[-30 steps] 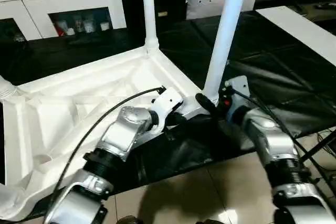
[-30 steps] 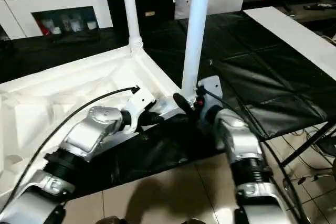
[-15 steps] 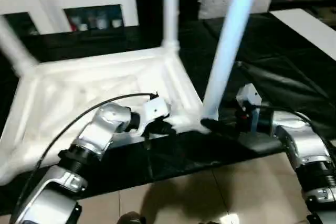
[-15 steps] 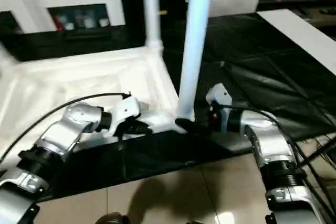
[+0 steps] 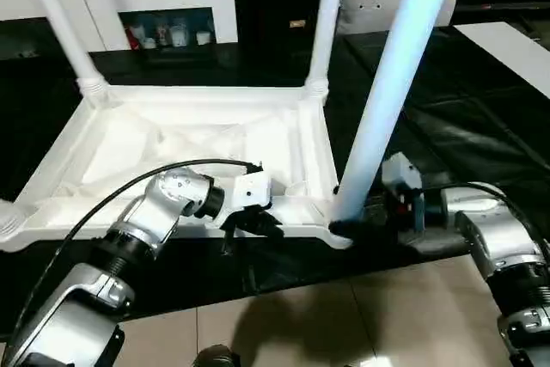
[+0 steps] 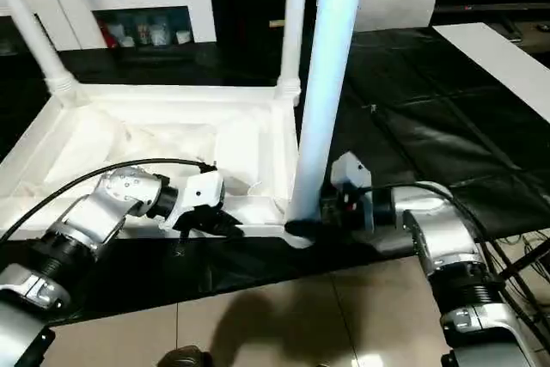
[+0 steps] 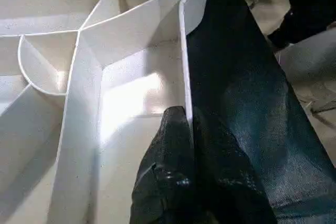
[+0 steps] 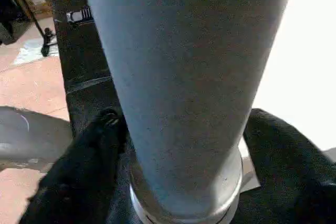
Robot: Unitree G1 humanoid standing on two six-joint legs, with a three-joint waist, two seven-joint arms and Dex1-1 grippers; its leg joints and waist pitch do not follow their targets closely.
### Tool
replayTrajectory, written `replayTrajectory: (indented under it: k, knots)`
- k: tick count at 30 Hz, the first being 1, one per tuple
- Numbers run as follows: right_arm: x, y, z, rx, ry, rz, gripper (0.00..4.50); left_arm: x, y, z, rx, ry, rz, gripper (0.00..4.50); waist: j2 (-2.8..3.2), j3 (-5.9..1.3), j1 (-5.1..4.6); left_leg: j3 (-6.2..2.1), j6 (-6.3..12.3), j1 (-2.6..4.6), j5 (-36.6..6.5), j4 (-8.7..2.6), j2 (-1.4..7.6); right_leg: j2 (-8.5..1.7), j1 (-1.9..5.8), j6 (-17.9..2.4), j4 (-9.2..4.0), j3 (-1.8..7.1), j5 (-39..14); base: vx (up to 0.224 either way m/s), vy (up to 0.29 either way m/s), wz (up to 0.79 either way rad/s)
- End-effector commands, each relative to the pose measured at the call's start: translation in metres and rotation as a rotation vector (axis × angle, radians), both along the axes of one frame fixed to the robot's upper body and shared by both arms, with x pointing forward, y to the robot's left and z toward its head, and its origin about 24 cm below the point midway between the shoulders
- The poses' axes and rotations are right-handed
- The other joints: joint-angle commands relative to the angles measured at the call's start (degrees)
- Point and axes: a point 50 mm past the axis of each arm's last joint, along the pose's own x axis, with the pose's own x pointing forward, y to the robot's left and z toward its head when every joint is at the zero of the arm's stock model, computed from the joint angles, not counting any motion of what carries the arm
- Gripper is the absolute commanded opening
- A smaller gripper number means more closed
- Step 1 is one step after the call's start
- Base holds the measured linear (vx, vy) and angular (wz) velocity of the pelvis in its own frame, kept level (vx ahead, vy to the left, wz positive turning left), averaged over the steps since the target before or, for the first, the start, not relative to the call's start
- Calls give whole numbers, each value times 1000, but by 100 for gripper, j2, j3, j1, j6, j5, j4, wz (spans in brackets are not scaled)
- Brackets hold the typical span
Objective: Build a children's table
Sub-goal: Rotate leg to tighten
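Left pincer clamped on the upturned children's table's 6 o'clock rim, right pincer straddling the 5 o'clock leg unclenched: any yank risks tipping the table off the black tabletop.

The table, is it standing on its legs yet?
No, the tabletop lies upside down, ribbed underside up, with its legs pointing upward.

Tops of legs cropped

Glossy white plastic tabletop, smooth leg, shiny black table cover
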Motion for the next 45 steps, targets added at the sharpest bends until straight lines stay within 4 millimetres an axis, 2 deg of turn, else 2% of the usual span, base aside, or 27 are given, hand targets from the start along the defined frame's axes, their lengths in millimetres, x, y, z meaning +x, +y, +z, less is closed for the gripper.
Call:
replayTrajectory:
  k: [1, 6, 12, 13, 15, 16, 17, 19, 20, 21, 22, 23, 24, 25, 26, 27, 28, 29, 32, 33, 34, 36, 37, 40, 41, 42, 45]
  knots:
    - [1, -1, 3, -4, 1, 19, 344, -2, -2, -2, 52, 8, -71, 0, -94, -453, -37, -7, 424, 86, -796, -366, 198, -347, 310, -1322, -384, 293, -881, 0, 0, 0]
    - [-2, 0, 1, 9, 24, 34, 301, -2, -1, -3, 46, 13, -72, 0, -102, -456, -31, -5, 399, 87, -809, -361, 194, -351, 312, -1282, -393, 295, -975, 0, 0, 0]
    - [-9, 3, -4, 47, 67, 43, 259, -7, -5, -4, -12, 60, -55, 0, -90, -466, -22, -6, 433, 88, -736, -356, 201, -342, 314, -1349, -365, 291, -802, 0, 0, 0]
    - [-9, 5, -3, 70, 76, 30, 252, -7, -8, -3, -40, 74, -36, 0, -71, -462, -19, -12, 435, 84, -745, -358, 207, -345, 312, -1365, -363, 292, -787, 0, 0, 0]
    - [-9, 7, -3, 82, 79, 22, 242, -8, -9, -2, -57, 83, -22, 0, -87, -462, -20, -12, 433, 77, -741, -357, 202, -348, 319, -1381, -361, 289, -773, 0, 0, 0]
    - [-8, 16, -4, 103, 82, -31, 237, -7, -16, -1, -102, 101, 70, 0, -74, -456, -34, -10, 405, 82, -775, -365, 209, -344, 312, -1388, -358, 291, -829, 0, 0, 0]
    - [-8, 18, -5, 104, 80, -40, 237, -6, -17, -1, -107, 102, 85, 0, -85, -447, -41, -14, 382, 82, -780, -376, 216, -343, 313, -1365, -369, 294, -861, 0, 0, 0]
    - [-1, 31, -14, 55, 97, -176, 233, 0, -26, -1, -138, 95, 241, 0, -89, -406, -87, -12, 244, 93, -963, -401, 185, -340, 294, -1260, -434, 290, -1332, 0, 0, 0]
    - [1, 32, -16, 44, 95, -205, 232, 2, -28, 0, -145, 92, 271, 0, -100, -372, -115, -19, 121, 106, -1224, -424, 161, -358, 301, -1095, -501, 276, -1909, 0, 0, 0]
    - [4, 35, -18, 45, 94, -246, 232, 3, -31, 0, -159, 91, 303, 0, -100, -372, -115, -19, 121, 106, -1224, -424, 161, -358, 301, -1095, -501, 276, -1909, 0, 0, 0]
    - [7, 38, -20, 46, 88, -291, 231, 4, -34, 1, -173, 96, 339, 0, -108, -354, -190, -45, -27, 125, -1517, -449, 149, -372, 304, -827, -572, 264, -2560, 0, 0, 0]
    - [14, 42, -23, 58, 92, -392, 226, 7, -40, 2, -198, 98, 398, 0, -98, -346, -225, -44, -57, 149, -1594, -457, 149, -369, 280, -796, -593, 266, -2674, 0, 0, 0]
    - [20, 46, -27, 61, 94, -487, 212, 9, -46, 3, -219, 101, 455, 0, -57, -346, -267, -68, -86, 156, -1739, -458, 125, -376, 285, -734, -633, 241, -2869, 0, 0, 0]
    - [20, 46, -27, 61, 94, -487, 210, 9, -46, 3, -219, 101, 455, 0, -85, -350, -340, -77, -106, 144, -1768, -475, 126, -359, 294, -688, -643, 229, -2866, 0, 0, 0]
    - [24, 48, -29, 58, 91, -557, 210, 11, -51, 4, -232, 100, 499, 0, -95, -357, -362, -83, -91, 136, -1756, -476, 123, -355, 310, -656, -650, 221, -2834, 0, 0, 0]
    - [24, 48, -30, 57, 92, -576, 207, 11, -52, 4, -235, 98, 511, 0, -91, -352, -385, -78, -81, 136, -1763, -482, 124, -347, 300, -648, -653, 221, -2821, 0, 0, 0]
    - [29, 50, -33, 52, 98, -671, 206, 13, -59, 6, -251, 92, 567, 0, -51, -344, -429, -76, -45, 164, -1850, -481, 116, -336, 270, -666, -684, 215, -2790, 0, 0, 0]
    - [33, 52, -36, 44, 93, -772, 206, 15, -67, 9, -268, 82, 620, 0, -46, -339, -469, -74, -47, 169, -1869, -477, 109, -331, 264, -699, -688, 220, -2738, 0, 0, 0]
    - [33, 56, -35, 81, 93, -771, 206, 13, -75, 10, -274, 76, 621, 0, -47, -355, -497, -69, 30, 176, -1876, -475, 101, -321, 272, -710, -704, 222, -2630, 0, 0, 0]
    - [33, 57, -35, 89, 95, -764, 260, 13, -76, 10, -274, 75, 618, 0, -51, -360, -501, -70, 61, 161, -1853, -478, 102, -320, 283, -727, -693, 227, -2548, 0, 0, 0]
    - [33, 56, -32, 115, 84, -761, 274, 12, -75, 10, -268, 65, 604, 0, -29, -374, -491, -63, 134, 153, -1774, -479, 109, -312, 281, -789, -677, 246, -2277, 0, 0, 0]
    - [33, 54, -30, 130, 64, -758, 279, 12, -73, 10, -251, 45, 588, 0, -35, -387, -482, -58, 197, 132, -1646, -477, 112, -316, 300, -875, -646, 256, -2027, 0, 0, 0]
    - [32, 52, -29, 136, 51, -755, 308, 12, -71, 9, -239, 33, 581, 0, -34, -391, -478, -58, 208, 132, -1611, -477, 117, -315, 301, -899, -636, 254, -1971, 0, 0, 0]
    - [31, 42, -24, 151, 19, -714, 321, 14, -62, 8, -214, 6, 583, 0, -35, -400, -453, -40, 264, 112, -1456, -466, 114, -311, 320, -974, -610, 262, -1762, 0, 0, 0]
    - [31, 42, -24, 151, 19, -714, 327, 14, -62, 8, -214, 6, 583, 0, -36, -399, -447, -42, 274, 106, -1434, -468, 115, -314, 321, -978, -610, 261, -1739, 0, 0, 0]
    - [31, 40, -23, 149, 5, -698, 353, 15, -59, 7, -206, -3, 584, 0, -39, -396, -442, -36, 281, 102, -1406, -463, 115, -315, 325, -986, -608, 262, -1733, 0, 0, 0]
    - [27, 29, -16, 140, -35, -613, 372, 15, -51, 6, -189, -14, 545, 0, -50, -391, -423, -32, 344, 78, -1299, -453, 106, -309, 337, -971, -602, 263, -1658, 0, 0, 0]
